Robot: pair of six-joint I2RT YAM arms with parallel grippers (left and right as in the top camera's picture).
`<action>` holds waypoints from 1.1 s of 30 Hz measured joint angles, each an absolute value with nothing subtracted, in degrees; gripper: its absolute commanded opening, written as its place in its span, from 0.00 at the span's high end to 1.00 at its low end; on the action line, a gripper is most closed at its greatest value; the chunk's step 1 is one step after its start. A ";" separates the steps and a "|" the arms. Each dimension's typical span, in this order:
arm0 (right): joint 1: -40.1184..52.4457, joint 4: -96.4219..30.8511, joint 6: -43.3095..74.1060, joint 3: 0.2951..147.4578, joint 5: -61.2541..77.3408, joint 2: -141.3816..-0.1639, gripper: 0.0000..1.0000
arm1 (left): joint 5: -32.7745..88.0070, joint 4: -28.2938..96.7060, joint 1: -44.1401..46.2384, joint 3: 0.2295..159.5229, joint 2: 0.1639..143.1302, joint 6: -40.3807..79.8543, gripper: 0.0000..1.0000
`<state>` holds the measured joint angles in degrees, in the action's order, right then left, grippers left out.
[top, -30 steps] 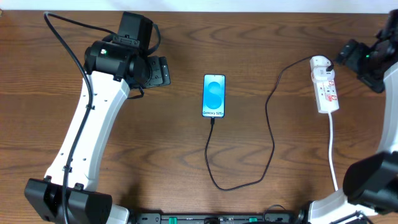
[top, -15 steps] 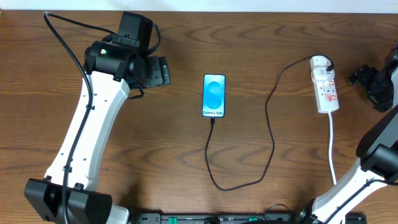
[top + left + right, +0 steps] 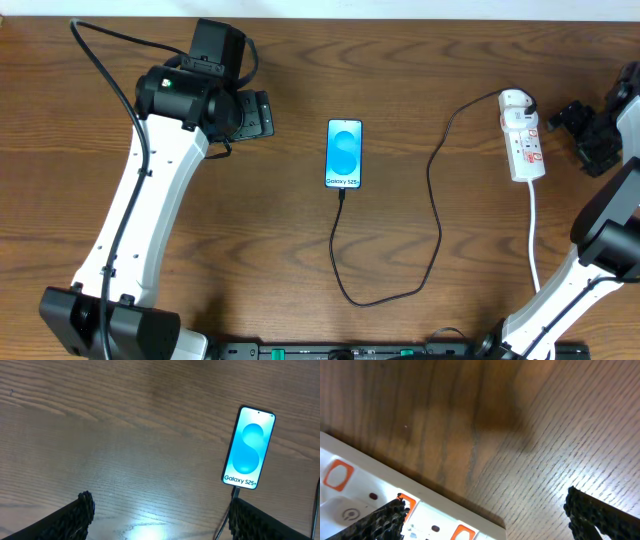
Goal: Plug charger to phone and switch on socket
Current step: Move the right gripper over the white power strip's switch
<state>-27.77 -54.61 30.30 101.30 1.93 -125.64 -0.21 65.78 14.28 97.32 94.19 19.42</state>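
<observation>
The phone (image 3: 344,153) lies flat mid-table with its cyan screen up, and also shows in the left wrist view (image 3: 248,448). The thin black charger cable (image 3: 436,215) runs from the phone's near end in a loop to a black plug (image 3: 527,102) at the far end of the white socket strip (image 3: 524,145). My left gripper (image 3: 262,114) is open and empty, left of the phone. My right gripper (image 3: 572,123) is open and empty just right of the strip; its wrist view shows the strip's edge with orange-red switches (image 3: 395,512).
The strip's thick white cord (image 3: 534,240) runs toward the front edge at the right. Wooden table (image 3: 250,220) lies between the arms.
My right gripper drew away from the strip's far end to the right, then came back slightly toward the strip. The left arm, phone and cable have not moved.
</observation>
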 measured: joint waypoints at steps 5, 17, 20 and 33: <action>-27.77 -56.18 30.57 101.30 1.93 -125.78 0.01 | -0.21 65.76 14.28 97.32 94.19 19.42 0.13; -27.40 -54.46 30.59 101.19 3.18 -125.95 0.01 | -0.21 65.76 14.28 97.32 94.19 19.42 0.13; -27.03 -53.41 30.61 101.06 4.36 -126.06 0.01 | -0.21 65.78 14.28 97.32 94.19 19.42 0.13; -26.09 -49.82 33.61 96.71 5.39 -126.17 0.01 | -0.21 65.76 14.28 97.32 94.19 19.42 0.12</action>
<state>-26.09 -49.82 33.61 96.71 5.39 -126.17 -0.21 65.76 14.28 97.32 94.19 19.42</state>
